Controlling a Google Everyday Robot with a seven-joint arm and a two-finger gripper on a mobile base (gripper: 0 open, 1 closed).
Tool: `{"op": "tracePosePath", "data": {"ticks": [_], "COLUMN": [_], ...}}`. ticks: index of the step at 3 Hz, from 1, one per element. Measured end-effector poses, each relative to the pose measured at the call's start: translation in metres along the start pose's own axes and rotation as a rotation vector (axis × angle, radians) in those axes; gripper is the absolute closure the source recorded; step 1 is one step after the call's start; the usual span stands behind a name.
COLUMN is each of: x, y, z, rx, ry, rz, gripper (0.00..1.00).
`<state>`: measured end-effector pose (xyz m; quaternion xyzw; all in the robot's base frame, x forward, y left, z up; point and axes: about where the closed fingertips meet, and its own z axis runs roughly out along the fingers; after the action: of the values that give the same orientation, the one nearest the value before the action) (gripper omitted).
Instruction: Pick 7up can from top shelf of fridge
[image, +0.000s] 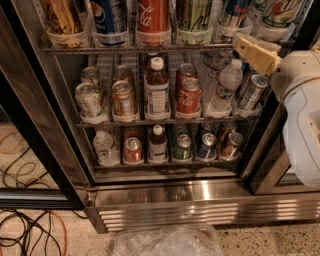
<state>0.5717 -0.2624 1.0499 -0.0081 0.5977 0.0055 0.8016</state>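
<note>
The 7up can (278, 12) stands upright in a clear cup holder at the far right of the top shelf (120, 49). It is white with green script and is cut off by the frame's top edge. The fridge (165, 197) stands open, with a steel base grille. My gripper (243, 45) is pale yellow, on a white arm (300, 100) coming in from the right. It hovers in front of the top shelf's right end, just below and left of the 7up can, and holds nothing that I can see.
Left of the 7up can stand a blue-red can (234, 14), a green-yellow can (194, 15), a red Coca-Cola can (152, 16), a Pepsi can (110, 15) and a yellow can (62, 16). Lower racks hold tilted cans and bottles. Cables (30, 232) and a plastic bag (167, 242) lie on the floor.
</note>
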Motion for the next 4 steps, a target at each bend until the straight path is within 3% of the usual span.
{"op": "tracePosePath", "data": {"ticks": [2,4], "x": [0.0,0.002], "y": [0.0,0.0], "z": [0.0,0.025], "rx": [0.0,0.006], "ry": [0.0,-0.002], "rz": [0.0,0.006], "gripper": [0.27,0.3]}}
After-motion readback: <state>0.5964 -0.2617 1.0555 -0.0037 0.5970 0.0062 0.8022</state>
